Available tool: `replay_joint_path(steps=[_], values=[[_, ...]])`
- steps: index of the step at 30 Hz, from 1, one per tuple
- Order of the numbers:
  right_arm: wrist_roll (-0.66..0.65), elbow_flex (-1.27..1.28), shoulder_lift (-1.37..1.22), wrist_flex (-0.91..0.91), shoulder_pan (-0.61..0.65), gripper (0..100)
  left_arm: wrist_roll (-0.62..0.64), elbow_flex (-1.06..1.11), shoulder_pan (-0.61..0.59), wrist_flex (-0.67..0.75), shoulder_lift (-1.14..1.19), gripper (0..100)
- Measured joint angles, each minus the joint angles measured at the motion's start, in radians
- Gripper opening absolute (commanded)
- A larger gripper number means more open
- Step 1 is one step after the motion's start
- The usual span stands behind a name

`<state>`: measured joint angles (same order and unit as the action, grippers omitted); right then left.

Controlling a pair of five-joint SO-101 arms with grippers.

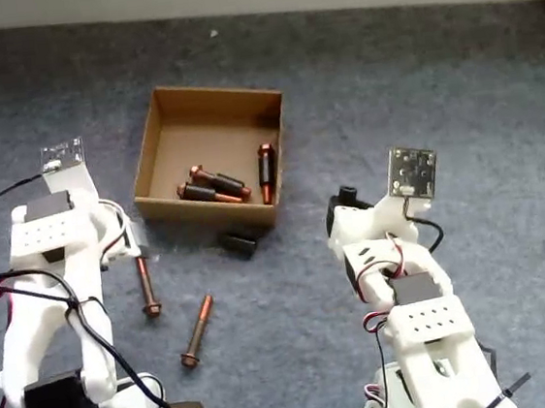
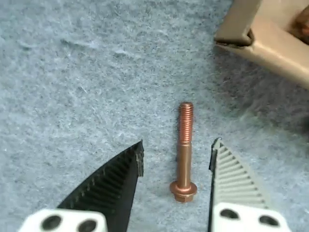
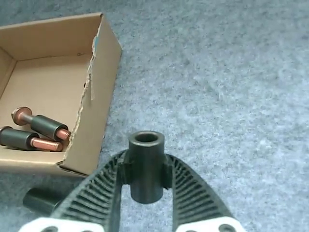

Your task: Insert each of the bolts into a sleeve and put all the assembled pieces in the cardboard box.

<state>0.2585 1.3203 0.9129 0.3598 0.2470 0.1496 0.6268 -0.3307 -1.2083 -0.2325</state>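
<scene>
A table covered in grey carpet (image 1: 454, 78) with two white robot arms at its near edge. A cardboard box (image 1: 149, 173) with no lid sits toward the middle of the far side.

The left gripper (image 2: 177, 144) is spread open low over the carpet, with one jaw on each side of a copper-coloured bolt (image 2: 184, 154) and neither touching it. The bolt lies flat near the table's left side, just off the box's near left corner. Its threaded end points away from the gripper and its flanged head is closest to it. A second bolt (image 1: 197, 331) lies loose a little nearer the front edge.

The right gripper (image 3: 145, 159) is clenched around a dark sleeve (image 3: 145, 166), held clear of the carpet to the right of the box, with the open bore at the free end.

The bolt looks like solid metal: stiff, light for the arm, smooth and likely to roll. The plain shank between thread and head seems the best grip, as it leaves the thread free to enter the bore.

Inside the box lie three assembled pieces (image 1: 210, 186), two side by side and one along the right wall. A spare sleeve (image 1: 239, 244) rests on the carpet just outside the box's near wall.
</scene>
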Motion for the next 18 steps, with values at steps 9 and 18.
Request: replay_joint_path(steps=[9,18], values=[[0.000,0.000,0.000,0.000,0.000,0.4,-0.721,-0.054,-0.126,-0.009,0.000,24],[0.000,0.000,0.000,0.000,0.000,0.4,-1.382,-0.075,-0.130,0.000,0.000,24]])
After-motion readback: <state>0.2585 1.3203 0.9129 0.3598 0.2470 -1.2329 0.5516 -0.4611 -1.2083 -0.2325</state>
